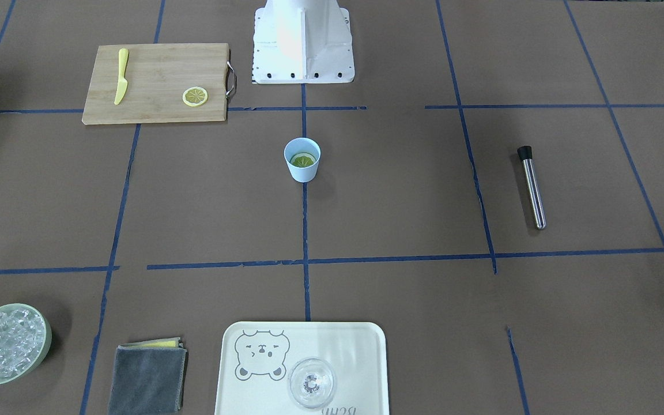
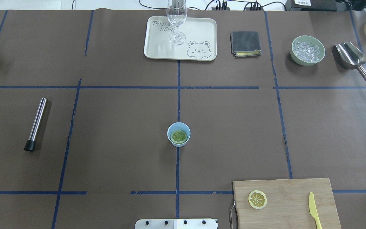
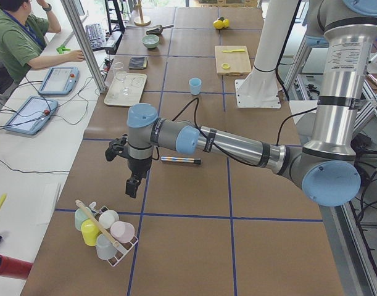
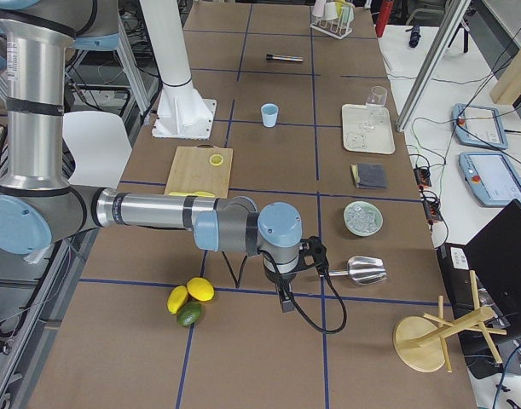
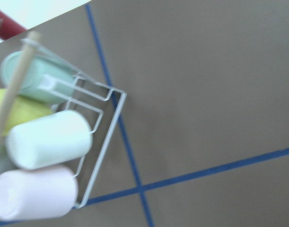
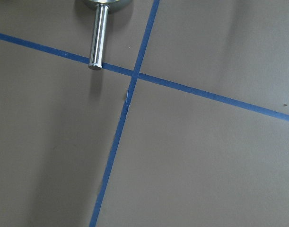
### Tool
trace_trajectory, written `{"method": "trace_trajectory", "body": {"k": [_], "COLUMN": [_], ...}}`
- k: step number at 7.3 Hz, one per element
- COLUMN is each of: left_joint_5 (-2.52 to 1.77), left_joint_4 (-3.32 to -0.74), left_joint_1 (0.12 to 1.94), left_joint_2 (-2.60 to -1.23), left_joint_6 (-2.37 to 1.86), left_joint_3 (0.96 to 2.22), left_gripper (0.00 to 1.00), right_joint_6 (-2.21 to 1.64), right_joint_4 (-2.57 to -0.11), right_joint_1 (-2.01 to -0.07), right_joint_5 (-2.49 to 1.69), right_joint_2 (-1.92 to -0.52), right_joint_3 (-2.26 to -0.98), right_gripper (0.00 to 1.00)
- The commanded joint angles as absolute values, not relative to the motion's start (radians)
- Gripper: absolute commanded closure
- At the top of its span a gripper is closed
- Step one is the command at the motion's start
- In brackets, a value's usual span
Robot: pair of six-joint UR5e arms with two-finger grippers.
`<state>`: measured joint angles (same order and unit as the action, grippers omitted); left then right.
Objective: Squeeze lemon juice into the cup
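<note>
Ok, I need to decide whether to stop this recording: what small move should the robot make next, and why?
Probably none: I would just let the left arm come to rest and leave the right arm parked. A lemon slice already lies inside the cup, the other slice sits on the cutting board, and the left gripper and right gripper hang at the table's opposite ends, far from the cup.

I was working in a robotics lab: a table (image 2: 113, 121) papered brown and taped into a blue grid (image 2: 178, 95), teach pendants (image 3: 57, 80) on the white side bench (image 3: 34, 185), a person (image 3: 16, 38) seated at a keyboard (image 3: 93, 36).
</note>
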<state>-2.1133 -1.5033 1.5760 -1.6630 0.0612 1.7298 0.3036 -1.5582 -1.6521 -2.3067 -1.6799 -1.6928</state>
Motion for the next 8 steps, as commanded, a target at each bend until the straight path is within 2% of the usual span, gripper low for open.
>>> {"method": "trace_trajectory", "body": {"k": [1, 4, 7, 8], "left_joint_5": [-2.211, -2.4, -2.405, -2.398], "left_joint_4": [-1.44, -1.838, -1.798, -1.714], "left_joint_1": [1.661, 1.658, 1.652, 1.648], "left_joint_2": [-1.588, -1.381, -1.385, -1.402], "left_joint_6": [0.146, 0.175, 0.178, 0.181], "left_joint_3": [1.744, 1.714, 1.689, 1.687], "left_gripper": [0.0, 0.0, 0.0, 0.0], "right_joint_6": [0.308, 0.316, 0.31, 0.308], "right_joint_4": [-1.555, -1.56, -1.559, -1.559], "right_joint_1": [-1.651, -1.643, -1.643, -1.643], "right_joint_5": [-2.303, -2.273, -2.276, -2.278], "right_joint_2": [-1.671, -1.657, -1.663, -1.664], "right_joint_3": [-1.704, -1.712, -1.709, -1.707], "right_gripper": [0.0, 0.0, 0.0, 0.0]}}
